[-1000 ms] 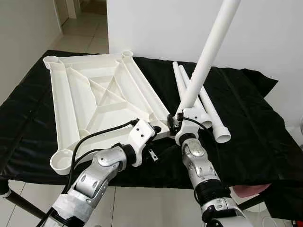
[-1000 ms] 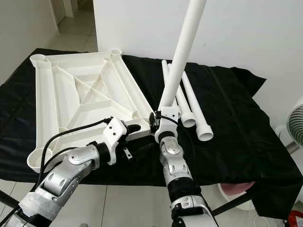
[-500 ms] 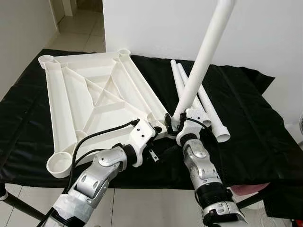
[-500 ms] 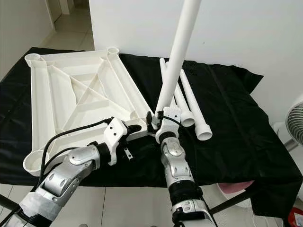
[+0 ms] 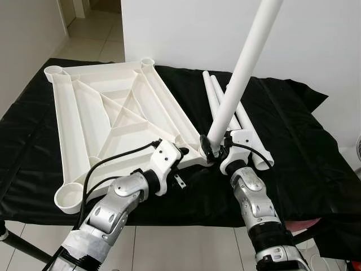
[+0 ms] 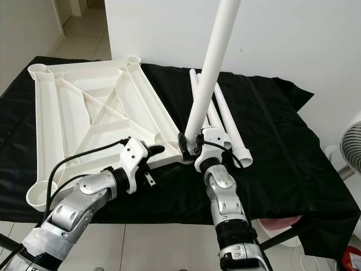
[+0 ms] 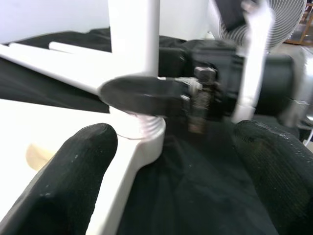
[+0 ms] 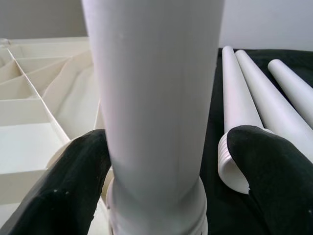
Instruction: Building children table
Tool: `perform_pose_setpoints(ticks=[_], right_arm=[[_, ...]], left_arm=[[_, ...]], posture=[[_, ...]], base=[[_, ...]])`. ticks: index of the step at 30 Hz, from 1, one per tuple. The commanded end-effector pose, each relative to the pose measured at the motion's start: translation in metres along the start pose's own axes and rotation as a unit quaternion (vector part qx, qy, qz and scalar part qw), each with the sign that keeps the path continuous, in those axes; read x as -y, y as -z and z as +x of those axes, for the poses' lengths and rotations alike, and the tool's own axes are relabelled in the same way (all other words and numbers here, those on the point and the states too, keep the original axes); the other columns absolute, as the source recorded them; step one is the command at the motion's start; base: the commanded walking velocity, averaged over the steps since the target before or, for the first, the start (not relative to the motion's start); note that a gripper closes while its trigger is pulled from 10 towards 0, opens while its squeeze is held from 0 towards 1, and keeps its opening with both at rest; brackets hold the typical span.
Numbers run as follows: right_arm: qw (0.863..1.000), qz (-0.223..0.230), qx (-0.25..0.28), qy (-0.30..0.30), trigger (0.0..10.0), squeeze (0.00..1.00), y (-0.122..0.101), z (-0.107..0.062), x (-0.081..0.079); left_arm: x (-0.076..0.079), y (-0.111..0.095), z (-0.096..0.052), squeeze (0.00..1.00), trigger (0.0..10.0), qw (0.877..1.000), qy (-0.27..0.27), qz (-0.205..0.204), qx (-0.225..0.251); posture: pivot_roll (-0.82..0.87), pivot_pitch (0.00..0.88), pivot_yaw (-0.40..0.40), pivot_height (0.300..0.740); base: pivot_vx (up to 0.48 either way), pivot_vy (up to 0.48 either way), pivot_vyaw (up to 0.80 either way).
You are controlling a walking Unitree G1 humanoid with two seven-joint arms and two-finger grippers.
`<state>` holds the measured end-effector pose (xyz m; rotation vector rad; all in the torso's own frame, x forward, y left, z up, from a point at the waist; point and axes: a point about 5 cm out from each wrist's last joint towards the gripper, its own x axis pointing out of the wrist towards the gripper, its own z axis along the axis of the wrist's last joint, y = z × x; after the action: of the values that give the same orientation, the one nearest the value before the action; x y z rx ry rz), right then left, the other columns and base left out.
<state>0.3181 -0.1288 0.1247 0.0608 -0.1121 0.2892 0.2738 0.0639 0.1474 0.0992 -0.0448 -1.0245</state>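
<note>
A room in a home, by the look of it: plain white walls (image 5: pixel 186 34), pale tiled floor (image 5: pixel 93 42) running off through a doorway, a work table under a black cloth (image 5: pixel 293 130) (a standing fan (image 6: pixel 352 149) beside it).

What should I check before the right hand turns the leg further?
1. Leg seated in the corner socket: ok.
2. Leg screwed fully home: not ok, threads show above the socket.
3. Right hand gripping the leg: not ok, it flanks the base, but one finger stands apart.
4. Left hand bracing the tabletop: cannot tell; it is open at the corner, contact unclear.
5. Leg square to the tabletop: cannot tell from these angles.
6. Spare legs away from the socket: ok, three lie on the cloth.
</note>
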Motion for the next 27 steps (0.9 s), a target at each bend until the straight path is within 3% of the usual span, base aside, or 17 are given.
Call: perform_pose_setpoints(ticks=[1, 10, 11, 13, 14, 22, 23, 24, 25, 27], right_arm=[[1.000, 0.003, 0.019, -0.008, 10.0, 0.00, -0.002, -0.010, -0.002], [0.999, 0.004, 0.018, -0.039, 10.0, 0.00, 0.007, -0.044, -0.009], [0.999, 0.004, 0.015, -0.041, 6.5, 0.00, 0.009, -0.046, -0.008], [0.999, 0.003, 0.014, -0.041, 6.5, 0.00, 0.009, -0.048, -0.008], [0.999, 0.006, 0.015, -0.046, 0.0, 0.00, 0.009, -0.048, -0.007], [0.998, 0.016, 0.018, -0.061, 0.0, 0.00, 0.004, -0.039, -0.007], [0.998, 0.019, 0.016, -0.066, 4.0, 0.00, 0.004, -0.037, -0.008], [0.998, 0.019, 0.016, -0.066, 4.0, 0.00, 0.004, -0.037, -0.008], [0.997, 0.019, 0.016, -0.069, 10.0, 0.00, 0.003, -0.036, -0.009], [0.997, 0.020, 0.016, -0.071, 10.0, 0.00, 0.002, -0.033, -0.010]], left_arm=[[-0.007, 0.000, -0.004, 0.00, 10.0, 1.000, -0.004, 0.009, -0.006], [-0.029, -0.003, -0.014, 0.00, 10.0, 0.999, -0.033, 0.028, -0.013], [-0.034, -0.004, -0.015, 0.00, 10.0, 0.998, -0.045, 0.037, -0.014], [-0.038, -0.005, -0.016, 0.00, 10.0, 0.998, -0.052, 0.042, -0.014], [-0.050, -0.008, -0.018, 0.00, 10.0, 0.995, -0.079, 0.055, -0.014], [-0.068, -0.009, -0.021, 0.00, 10.0, 0.988, -0.133, 0.074, -0.027], [-0.069, -0.007, -0.022, 0.00, 10.0, 0.987, -0.138, 0.078, -0.036], [-0.069, -0.007, -0.022, 0.00, 10.0, 0.987, -0.138, 0.078, -0.036], [-0.070, -0.005, -0.022, 0.00, 10.0, 0.986, -0.141, 0.081, -0.046], [-0.073, 0.004, -0.023, 0.00, 10.0, 0.982, -0.148, 0.089, -0.081]], posture=[[0.03, 0.000, -0.090, 0.740], [0.01, 0.002, -0.073, 0.740], [0.01, 0.002, -0.069, 0.740], [0.01, 0.002, -0.069, 0.740], [0.00, 0.002, -0.066, 0.740], [0.01, 0.001, -0.064, 0.740], [0.01, 0.001, -0.066, 0.740], [0.01, 0.001, -0.066, 0.740], [0.01, 0.000, -0.066, 0.740], [0.01, 0.001, -0.070, 0.740]], base=[[0.000, 0.000, 0.00], [0.000, 0.000, 0.00], [0.000, 0.000, 0.00], [0.000, 0.000, 0.00], [0.000, 0.000, 0.00], [0.000, 0.000, 0.00], [0.000, 0.000, 0.00], [0.000, 0.000, 0.00], [0.000, 0.000, 0.00], [0.000, 0.000, 0.00]])
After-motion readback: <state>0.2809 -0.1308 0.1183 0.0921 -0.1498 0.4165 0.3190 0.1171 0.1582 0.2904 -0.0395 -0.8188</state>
